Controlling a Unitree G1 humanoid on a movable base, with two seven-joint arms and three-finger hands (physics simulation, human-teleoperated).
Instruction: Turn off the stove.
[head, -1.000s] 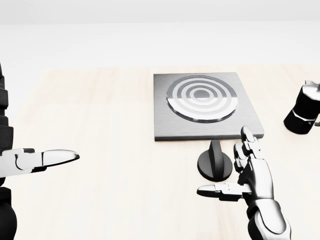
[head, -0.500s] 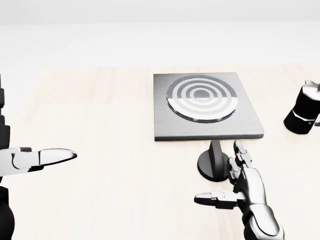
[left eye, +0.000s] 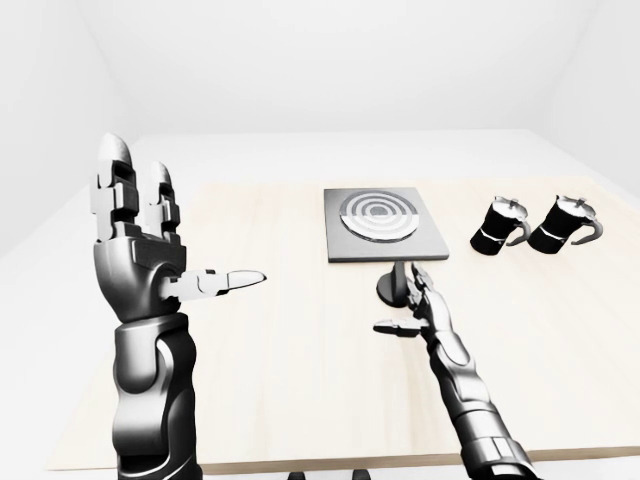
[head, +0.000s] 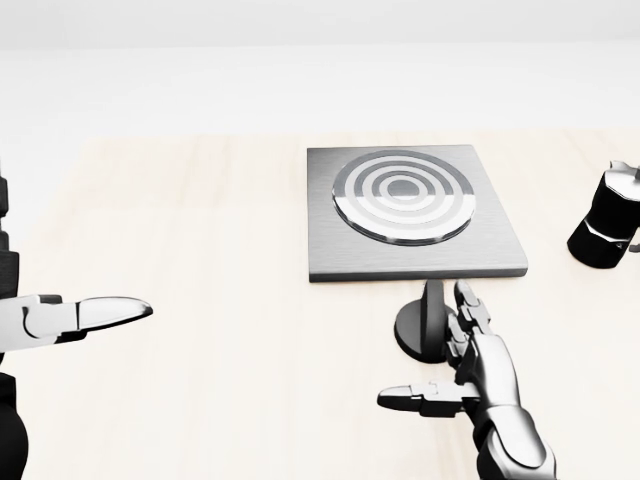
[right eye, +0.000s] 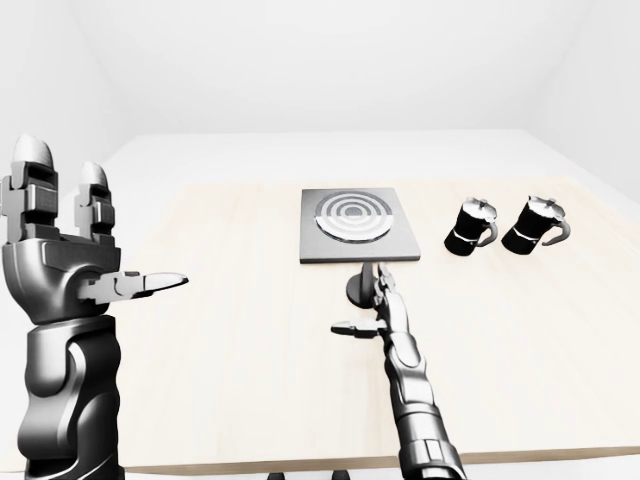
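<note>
Clearly the stove (head: 415, 210) sits mid-tabletop (head: 200, 250), its knob (head: 428, 325) just below it. Right hand (head: 470, 375), fingers spread wide, stands beside the knob (likely stiff and smooth); pinch its upright ridge. Left hand (left eye: 150, 255) hovers open.

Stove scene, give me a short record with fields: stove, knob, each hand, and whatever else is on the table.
stove: grey square plate with ringed burner, on pale wooden table
knob: black round dial just below the stove in the head view
right hand: open, fingers beside the dial, not closed round it
left hand: open, raised, holding nothing
other: two black moka pots, right of stove
</note>
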